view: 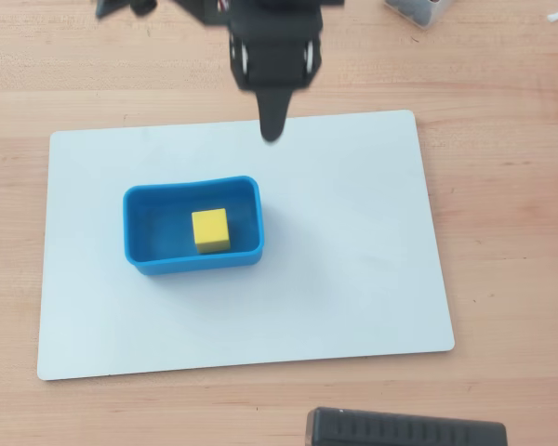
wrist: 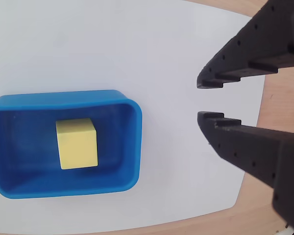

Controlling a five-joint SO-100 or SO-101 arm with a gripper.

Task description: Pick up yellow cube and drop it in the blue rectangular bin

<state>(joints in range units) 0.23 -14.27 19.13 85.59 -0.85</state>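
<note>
The yellow cube (view: 210, 230) lies inside the blue rectangular bin (view: 139, 243), a little right of its middle in the overhead view. In the wrist view the cube (wrist: 77, 143) rests on the floor of the bin (wrist: 130, 147). My black gripper (view: 272, 130) hangs above the white board, up and to the right of the bin, clear of it. In the wrist view the gripper (wrist: 202, 100) enters from the right with its jaws slightly apart and nothing between them.
The bin sits on a white rectangular board (view: 353, 260) on a wooden table (view: 511, 232). A black object (view: 405, 429) lies at the bottom edge and a small container (view: 417, 9) at the top right.
</note>
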